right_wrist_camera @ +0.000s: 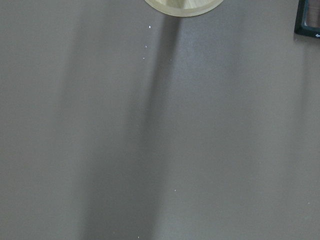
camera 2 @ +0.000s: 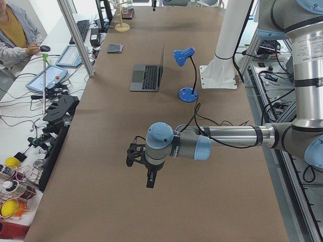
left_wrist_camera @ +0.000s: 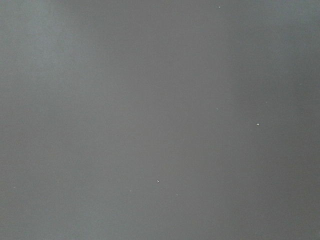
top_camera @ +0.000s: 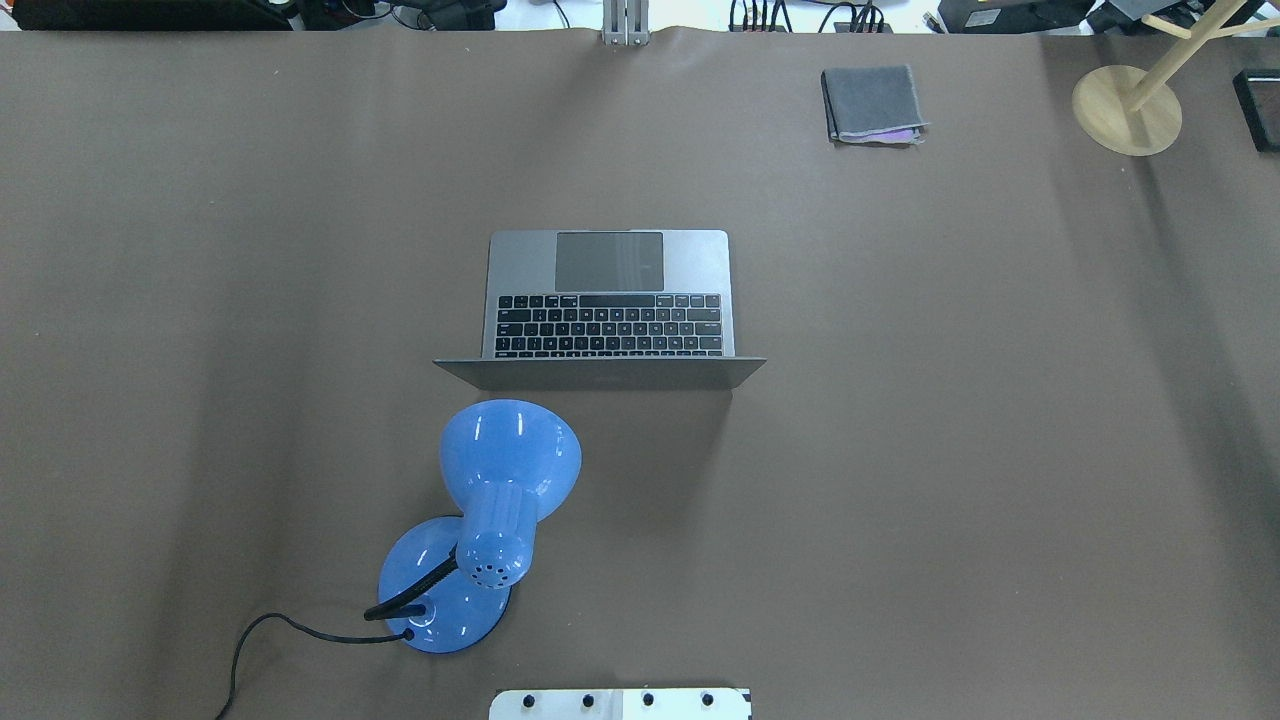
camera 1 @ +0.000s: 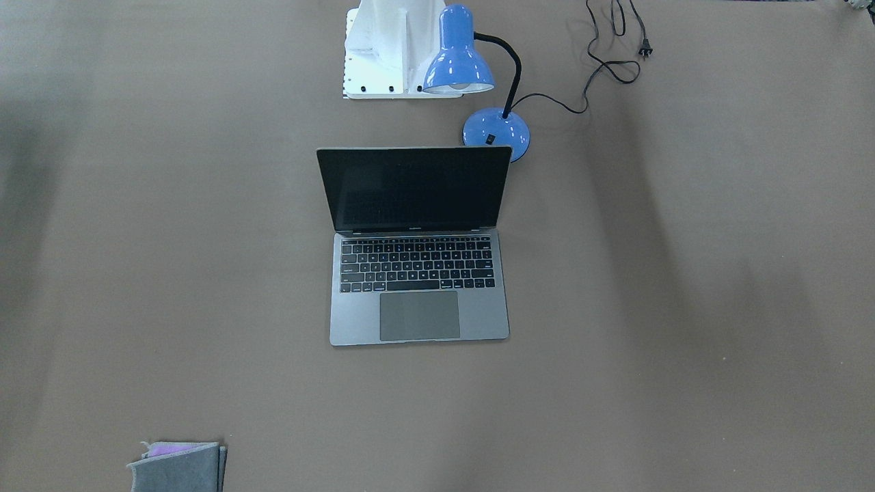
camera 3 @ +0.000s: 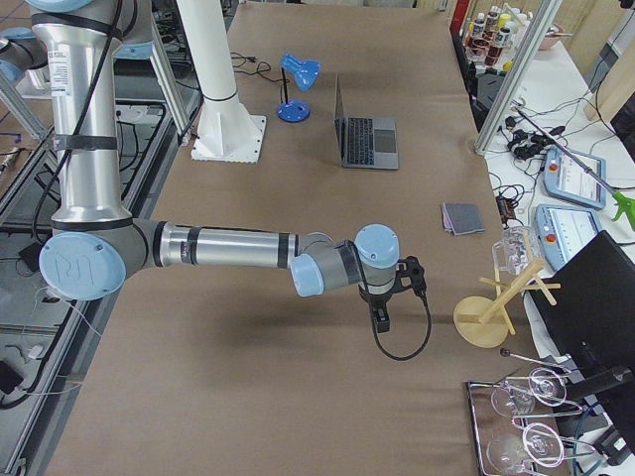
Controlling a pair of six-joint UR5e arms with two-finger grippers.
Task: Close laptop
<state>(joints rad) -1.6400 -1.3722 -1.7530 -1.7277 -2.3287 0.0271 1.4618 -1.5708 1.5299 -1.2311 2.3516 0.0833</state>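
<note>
The laptop point(camera 1: 419, 316) stands open in the middle of the brown table, screen black and upright, keyboard facing away from the robot. It also shows in the overhead view point(top_camera: 610, 262) and, small, in both side views point(camera 2: 147, 76) point(camera 3: 369, 140). My left gripper point(camera 2: 150, 181) shows only in the exterior left view, far from the laptop above bare table; I cannot tell whether it is open or shut. My right gripper point(camera 3: 382, 319) shows only in the exterior right view, also far from the laptop; I cannot tell its state. The left wrist view shows only bare table; the right one also shows the wooden stand's base and the corner of a dark object.
A blue desk lamp point(top_camera: 500, 480) with a black cord stands just behind the laptop's lid, on the robot's left. A grey felt pouch point(top_camera: 872, 103) lies at the far side. A wooden stand point(top_camera: 1127, 108) is at the far right. The robot's white base plate point(camera 1: 383, 61) is behind the lamp.
</note>
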